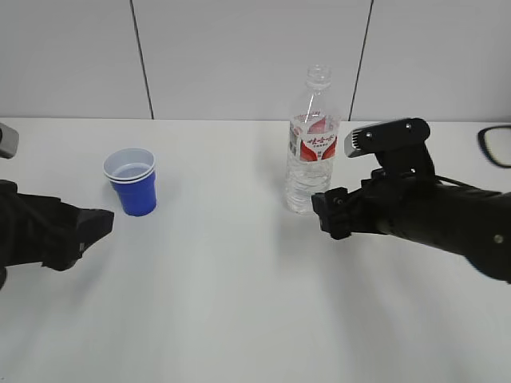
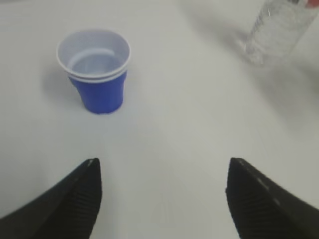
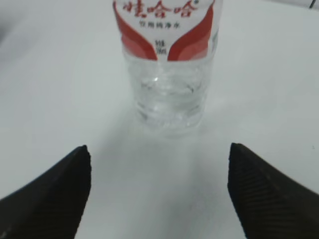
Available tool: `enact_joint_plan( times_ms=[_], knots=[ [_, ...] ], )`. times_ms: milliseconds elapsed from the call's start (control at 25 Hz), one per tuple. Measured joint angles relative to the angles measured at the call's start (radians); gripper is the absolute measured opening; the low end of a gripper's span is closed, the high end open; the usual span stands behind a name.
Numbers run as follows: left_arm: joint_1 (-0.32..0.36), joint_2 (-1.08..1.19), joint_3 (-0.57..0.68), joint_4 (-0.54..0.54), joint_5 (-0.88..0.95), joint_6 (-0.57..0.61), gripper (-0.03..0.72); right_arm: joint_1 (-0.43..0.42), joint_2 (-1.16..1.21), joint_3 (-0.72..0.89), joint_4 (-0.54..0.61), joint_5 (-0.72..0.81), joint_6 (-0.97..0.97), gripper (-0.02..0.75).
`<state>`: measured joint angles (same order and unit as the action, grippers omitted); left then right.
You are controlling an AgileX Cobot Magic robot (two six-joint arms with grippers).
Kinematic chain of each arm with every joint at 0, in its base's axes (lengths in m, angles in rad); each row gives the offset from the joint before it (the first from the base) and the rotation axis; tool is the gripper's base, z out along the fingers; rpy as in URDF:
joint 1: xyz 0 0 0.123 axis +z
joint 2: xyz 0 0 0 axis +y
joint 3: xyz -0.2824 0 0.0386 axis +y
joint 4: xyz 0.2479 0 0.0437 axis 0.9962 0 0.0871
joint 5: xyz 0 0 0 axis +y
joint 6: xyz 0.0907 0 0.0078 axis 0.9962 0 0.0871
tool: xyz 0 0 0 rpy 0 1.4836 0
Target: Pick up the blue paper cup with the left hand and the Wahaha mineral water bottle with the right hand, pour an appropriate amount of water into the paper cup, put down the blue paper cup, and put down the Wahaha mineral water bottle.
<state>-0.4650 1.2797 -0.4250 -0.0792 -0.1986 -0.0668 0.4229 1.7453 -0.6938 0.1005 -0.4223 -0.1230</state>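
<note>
The blue paper cup (image 1: 132, 181) stands upright on the white table, white inside, looking like two nested cups. In the left wrist view the cup (image 2: 96, 73) is ahead and to the left of my left gripper (image 2: 162, 167), which is open and empty. In the exterior view the left gripper (image 1: 100, 224) sits just left of and nearer than the cup. The Wahaha bottle (image 1: 312, 144) stands upright and capless. My right gripper (image 3: 158, 154) is open, with the bottle (image 3: 168, 64) straight ahead, apart from the jaws. In the exterior view the right gripper (image 1: 327, 211) is close beside the bottle's base.
The white table (image 1: 223, 303) runs back to a grey panelled wall. A black looped object (image 1: 497, 145), partly cut off, lies at the right edge of the exterior view. A grey object (image 1: 6, 141) shows at the far left edge.
</note>
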Motion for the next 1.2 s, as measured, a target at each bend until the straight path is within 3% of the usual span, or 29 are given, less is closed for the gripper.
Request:
enact_joint_plan(
  times_ms=[240, 480, 920, 1200],
  knots=[
    [0.000, -0.159, -0.143, 0.003, 0.595, -0.002, 0.589, 0.000, -0.287, -0.004, 0.000, 0.610, -0.026, 0.630],
    [0.000, -0.346, -0.180, 0.006, 0.906, -0.002, 0.587, 0.000, -0.565, -0.007, -0.042, 1.004, -0.028, 0.623],
    [0.000, -0.738, -0.180, 0.010, 1.181, -0.004, 0.586, 0.000, -1.168, -0.005, -0.196, 1.347, 0.050, 0.604],
    [0.000, -0.909, -0.172, 0.031, 1.213, -0.004, 0.586, 0.000, -1.514, 0.094, -0.246, 1.481, 0.094, 0.597]
  ],
)
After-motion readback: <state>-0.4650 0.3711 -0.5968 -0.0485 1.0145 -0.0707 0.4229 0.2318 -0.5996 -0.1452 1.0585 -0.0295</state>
